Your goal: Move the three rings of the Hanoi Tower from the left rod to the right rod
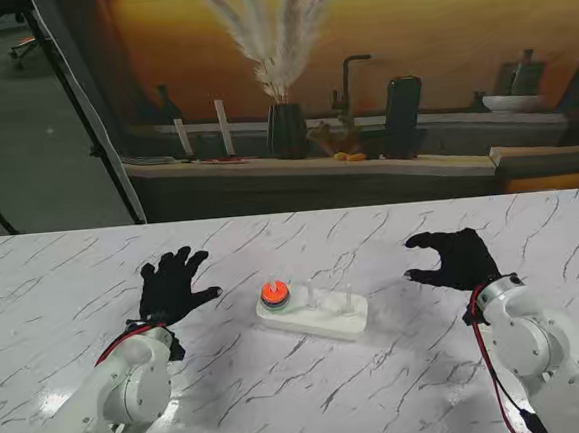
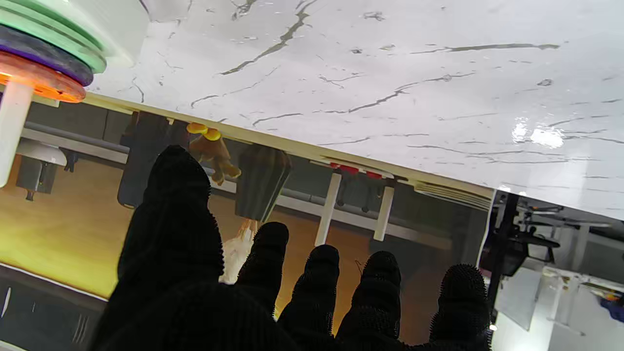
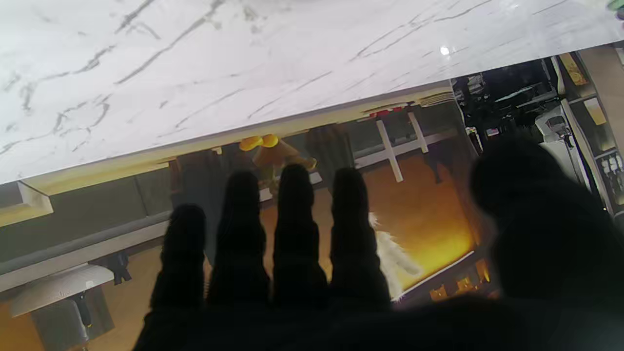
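Left hand: the left hand (image 1: 175,286) hovers palm-down over the table just left of the tower, fingers (image 2: 265,258) spread and holding nothing — a stance that reads as a ready pose before the first pick.
Right hand: the right hand (image 1: 455,258) waits on the far side of the tower, fingers (image 3: 295,229) apart and empty, likely placed to receive or steady near the target rod.
Rings: the three rings (image 1: 275,295) sit stacked on the left rod — orange ring (image 2: 41,80) on top, a dark purple ring (image 2: 46,53) under it, a green ring (image 2: 58,36) lowest; none has been moved.
Base: the white Hanoi Tower base (image 1: 312,315) lies between the two hands, angled slightly; its middle and right rods (image 1: 348,296) are pale and appear bare.
Surface: a white marble-patterned table (image 1: 304,406), glossy, with grey veins.
Room: beyond the table's far edge, a low counter with a dark vase of pampas grass (image 1: 281,77), a black tap (image 1: 347,82) and an amber-lit wall.
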Robot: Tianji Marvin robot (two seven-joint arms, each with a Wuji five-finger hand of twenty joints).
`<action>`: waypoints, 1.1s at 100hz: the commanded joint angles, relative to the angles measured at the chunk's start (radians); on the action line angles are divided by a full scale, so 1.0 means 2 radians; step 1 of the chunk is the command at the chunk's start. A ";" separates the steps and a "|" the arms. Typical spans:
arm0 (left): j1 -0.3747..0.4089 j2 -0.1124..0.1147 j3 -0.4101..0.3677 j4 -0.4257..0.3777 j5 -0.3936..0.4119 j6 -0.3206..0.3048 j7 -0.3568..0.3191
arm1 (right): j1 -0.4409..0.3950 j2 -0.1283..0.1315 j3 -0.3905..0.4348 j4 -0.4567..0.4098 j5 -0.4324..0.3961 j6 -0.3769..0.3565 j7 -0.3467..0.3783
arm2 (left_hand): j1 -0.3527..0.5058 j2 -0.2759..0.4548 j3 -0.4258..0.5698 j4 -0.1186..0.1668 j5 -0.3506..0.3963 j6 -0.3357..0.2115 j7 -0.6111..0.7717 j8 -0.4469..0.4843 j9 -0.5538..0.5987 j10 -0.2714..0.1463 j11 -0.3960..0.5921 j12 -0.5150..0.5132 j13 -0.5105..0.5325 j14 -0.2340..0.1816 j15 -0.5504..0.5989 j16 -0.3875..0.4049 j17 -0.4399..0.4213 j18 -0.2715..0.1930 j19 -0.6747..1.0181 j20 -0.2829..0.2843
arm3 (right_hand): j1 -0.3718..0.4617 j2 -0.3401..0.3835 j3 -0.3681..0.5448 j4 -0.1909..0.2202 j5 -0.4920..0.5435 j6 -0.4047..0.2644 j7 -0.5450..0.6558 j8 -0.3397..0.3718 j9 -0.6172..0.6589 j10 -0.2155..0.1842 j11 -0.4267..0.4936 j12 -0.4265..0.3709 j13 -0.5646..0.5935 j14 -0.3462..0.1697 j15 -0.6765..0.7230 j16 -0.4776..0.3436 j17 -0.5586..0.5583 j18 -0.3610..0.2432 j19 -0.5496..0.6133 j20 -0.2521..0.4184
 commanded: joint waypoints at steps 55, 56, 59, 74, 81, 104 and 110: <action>-0.003 0.001 -0.003 -0.016 -0.026 -0.026 -0.057 | -0.005 -0.003 0.005 -0.012 0.000 0.004 0.007 | -0.012 -0.021 0.005 -0.004 -0.001 -0.005 -0.001 -0.008 -0.005 -0.003 -0.002 -0.006 0.002 -0.009 -0.006 0.000 0.000 0.012 -0.016 0.008 | -0.013 -0.005 0.003 0.011 0.004 0.001 -0.009 0.004 0.003 0.001 -0.006 0.001 0.004 0.000 -0.005 0.006 -0.008 0.164 0.000 0.003; -0.003 0.001 -0.003 -0.016 -0.027 -0.027 -0.059 | -0.004 -0.003 0.005 -0.012 0.000 0.003 0.006 | -0.012 -0.022 0.005 -0.004 -0.001 -0.005 -0.001 -0.008 -0.005 -0.004 -0.001 -0.006 0.002 -0.009 -0.005 0.000 0.000 0.012 -0.015 0.008 | -0.013 -0.005 0.003 0.011 0.004 0.002 -0.009 0.004 0.004 0.001 -0.006 0.001 0.004 -0.001 -0.005 0.006 -0.008 0.164 0.000 0.003; -0.004 0.001 -0.003 -0.017 -0.031 -0.030 -0.062 | -0.003 -0.003 0.004 -0.010 0.000 0.003 0.005 | -0.011 -0.026 0.006 -0.004 -0.001 -0.005 0.000 -0.007 -0.004 -0.004 -0.001 -0.005 0.005 -0.008 -0.004 0.001 0.000 0.013 -0.012 0.011 | -0.013 -0.005 0.003 0.011 0.005 0.002 -0.009 0.004 0.004 0.001 -0.006 0.001 0.004 -0.001 -0.005 0.006 -0.008 0.164 -0.001 0.003; -0.006 0.004 -0.002 -0.017 -0.039 -0.040 -0.082 | -0.001 -0.004 0.001 -0.005 0.000 0.002 -0.003 | -0.007 -0.046 0.010 0.001 0.001 -0.004 0.008 0.003 -0.002 -0.001 0.002 0.000 0.013 -0.007 0.005 0.013 0.000 0.017 0.009 0.031 | -0.012 -0.005 0.001 0.011 0.005 0.002 -0.008 0.005 0.005 0.001 -0.005 0.001 0.005 0.000 -0.005 0.006 -0.007 0.164 0.000 0.003; -0.007 0.006 -0.003 -0.018 -0.042 -0.045 -0.093 | -0.002 -0.005 0.000 -0.004 0.002 0.004 -0.005 | -0.002 -0.058 0.012 0.005 0.003 -0.008 0.011 0.009 0.000 -0.002 0.003 0.003 0.017 -0.006 0.008 0.018 0.002 0.020 0.023 0.040 | -0.011 -0.005 0.001 0.011 0.005 0.002 -0.008 0.005 0.004 0.002 -0.006 0.001 0.004 0.000 -0.005 0.006 -0.008 0.164 -0.001 0.003; -0.013 0.014 0.001 -0.022 -0.035 -0.060 -0.132 | -0.006 -0.006 -0.002 -0.006 0.003 0.008 -0.008 | 0.004 -0.081 0.019 0.011 -0.005 -0.017 0.007 0.017 0.002 -0.006 0.004 0.009 0.032 -0.003 0.021 0.034 0.008 0.025 0.080 0.072 | -0.009 -0.004 0.000 0.011 0.007 0.003 -0.008 0.006 0.005 0.002 -0.005 0.001 0.004 0.000 -0.004 0.006 -0.007 0.164 -0.001 0.004; -0.017 0.013 0.008 -0.019 -0.037 -0.059 -0.130 | -0.007 -0.006 -0.002 -0.006 0.002 0.008 -0.008 | 0.002 -0.082 0.020 0.011 -0.011 -0.015 0.002 0.015 -0.002 -0.005 0.003 0.009 0.033 -0.003 0.022 0.036 0.007 0.025 0.093 0.077 | -0.009 -0.003 0.000 0.011 0.006 0.002 -0.008 0.006 0.005 0.002 -0.005 0.001 0.005 -0.001 -0.004 0.007 -0.007 0.164 0.000 0.004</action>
